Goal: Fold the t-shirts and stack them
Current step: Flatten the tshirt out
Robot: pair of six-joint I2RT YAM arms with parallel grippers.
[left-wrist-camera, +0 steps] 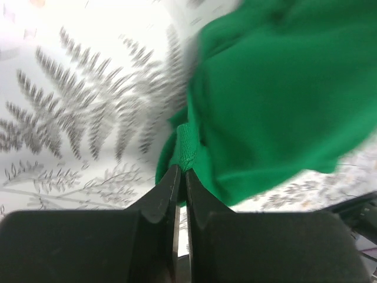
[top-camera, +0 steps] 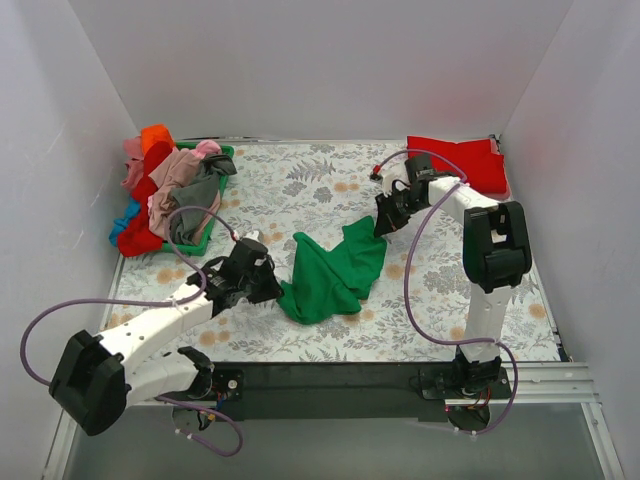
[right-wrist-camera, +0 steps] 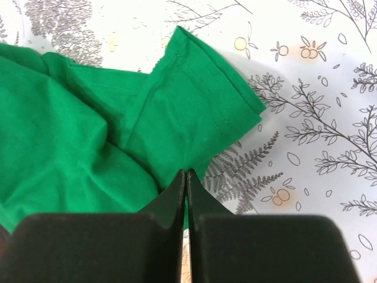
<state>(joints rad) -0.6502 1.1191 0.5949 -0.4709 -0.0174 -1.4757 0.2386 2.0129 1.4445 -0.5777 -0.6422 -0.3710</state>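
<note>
Bright green cotton t-shirt [top-camera: 335, 270] lies crumpled right of the green plastic basket [top-camera: 203, 243], its long axis running near-left to far-right. Left gripper [left-wrist-camera: 179, 174] pinches its near-left edge, jaws closed; that view is blurred. Right gripper [right-wrist-camera: 186, 174], jaws shut, clamps fabric beside its far-right sleeve; folds hide the neckline.

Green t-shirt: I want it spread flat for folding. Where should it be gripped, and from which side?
The green t-shirt lies crumpled, so take opposite edges, one arm per side: the left gripper is shut on its left edge, the right gripper on fabric beside the sleeve. Pulling apart should probably flatten it.
</note>
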